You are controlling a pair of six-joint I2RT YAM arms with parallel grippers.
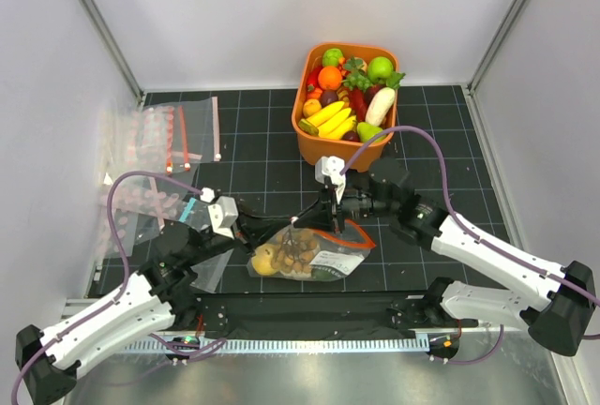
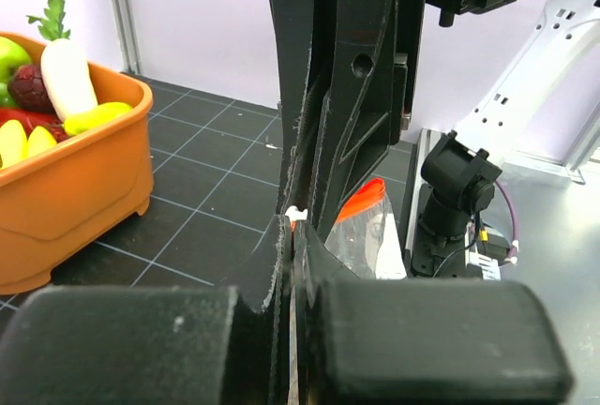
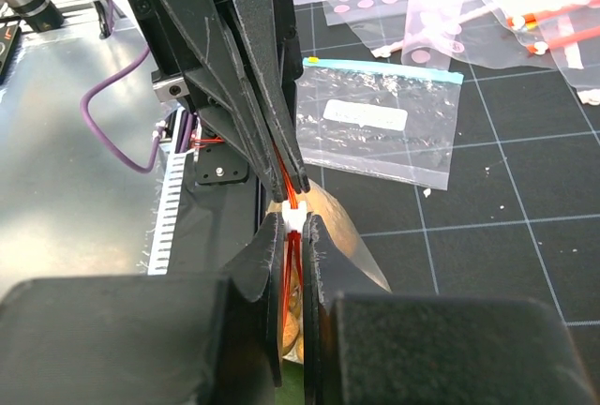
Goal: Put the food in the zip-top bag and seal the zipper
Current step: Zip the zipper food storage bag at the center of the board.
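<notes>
The clear zip-top bag (image 1: 330,257) hangs from my grippers near the table's front centre. It holds a cluster of brown balls (image 1: 298,249), a yellow fruit (image 1: 264,259) and a dark green piece (image 1: 323,274); I cannot make out a cauliflower. Its red-orange zipper (image 1: 352,234) runs along the raised mouth. My left gripper (image 1: 289,228) is shut on the zipper (image 2: 361,201) from the left. My right gripper (image 1: 307,221) is shut on the zipper (image 3: 292,257) from the right, at a small white tab (image 3: 293,218). The two grippers' tips nearly touch in both wrist views: left gripper (image 2: 295,236), right gripper (image 3: 293,229).
An orange basket (image 1: 309,138) full of toy produce stands behind the bag and shows in the left wrist view (image 2: 84,180). A clear bag with a teal strip (image 3: 375,119) lies beneath the left arm. Several spare bags (image 1: 150,152) lie at far left. A black mat (image 1: 309,311) covers the near edge.
</notes>
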